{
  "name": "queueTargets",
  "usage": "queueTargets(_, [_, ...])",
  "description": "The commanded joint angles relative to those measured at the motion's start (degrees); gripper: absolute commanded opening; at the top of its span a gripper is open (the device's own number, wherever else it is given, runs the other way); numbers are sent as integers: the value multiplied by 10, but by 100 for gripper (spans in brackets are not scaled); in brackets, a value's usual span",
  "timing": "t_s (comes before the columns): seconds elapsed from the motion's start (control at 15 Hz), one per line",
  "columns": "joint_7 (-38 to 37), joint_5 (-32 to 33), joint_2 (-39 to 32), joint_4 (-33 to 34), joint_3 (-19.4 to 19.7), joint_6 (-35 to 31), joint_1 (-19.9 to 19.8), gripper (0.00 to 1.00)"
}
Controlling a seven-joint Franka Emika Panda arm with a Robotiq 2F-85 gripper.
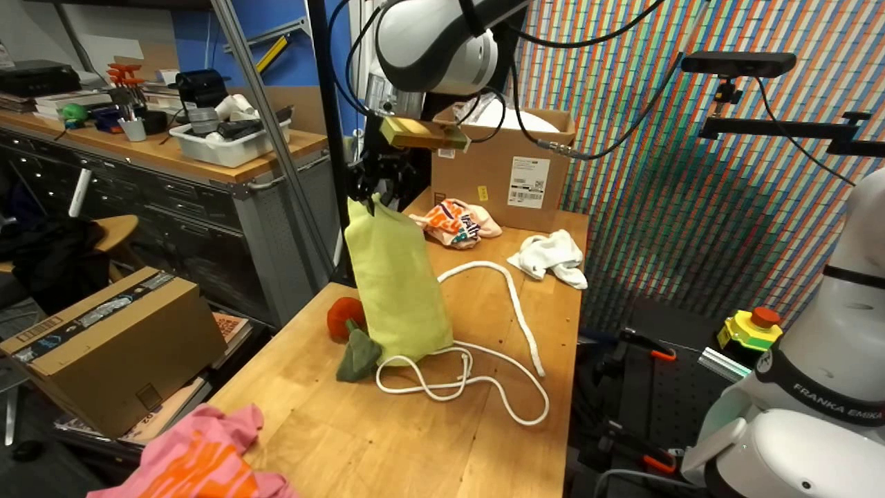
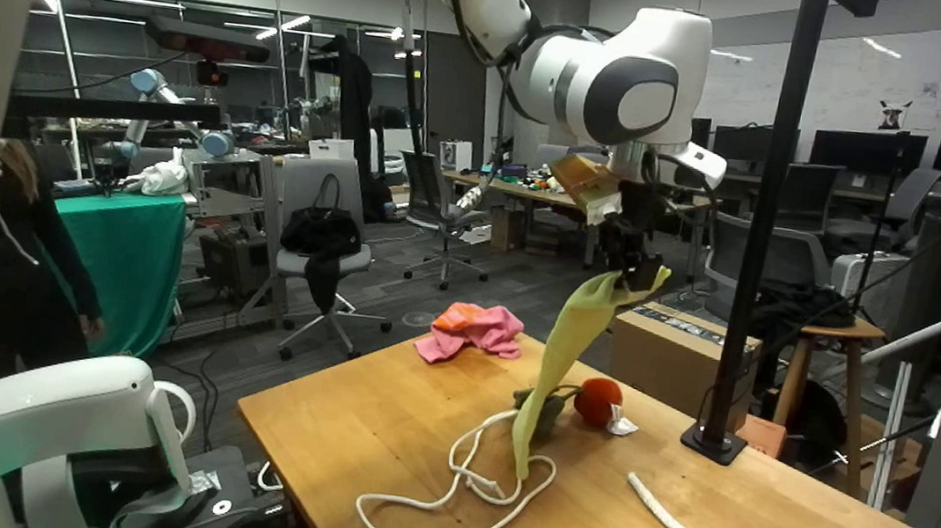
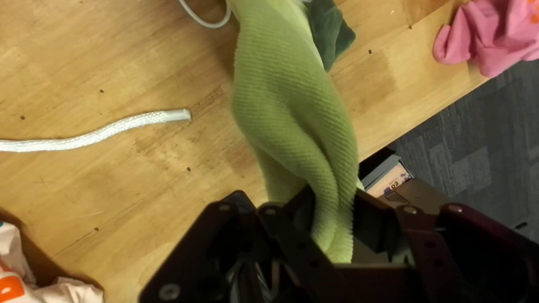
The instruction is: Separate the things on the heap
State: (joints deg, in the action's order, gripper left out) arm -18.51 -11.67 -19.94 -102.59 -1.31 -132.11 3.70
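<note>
My gripper is shut on the top of a yellow-green cloth, which hangs down to the table; in the wrist view the cloth is pinched between the fingers. A thin white cord lies looped at its lower end. A red plush thing with a dark green leaf lies beside it, partly hidden by the cloth. A thick white rope, a white cloth, a peach patterned cloth and a pink-orange cloth lie apart on the table.
A large cardboard box stands at one end of the wooden table. A black post rises at the table edge. Another cardboard box is beyond that edge, below the tabletop.
</note>
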Motion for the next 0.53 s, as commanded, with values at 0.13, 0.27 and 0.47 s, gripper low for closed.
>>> queueTargets(0.13, [15,-15,66,-25,-8,-1,-2,8])
queueTargets(0.27, [36,-37,73,-17,-16,28,-8,8])
queueTargets(0.47, [59,-59,78,-9,-21,67,-9,8])
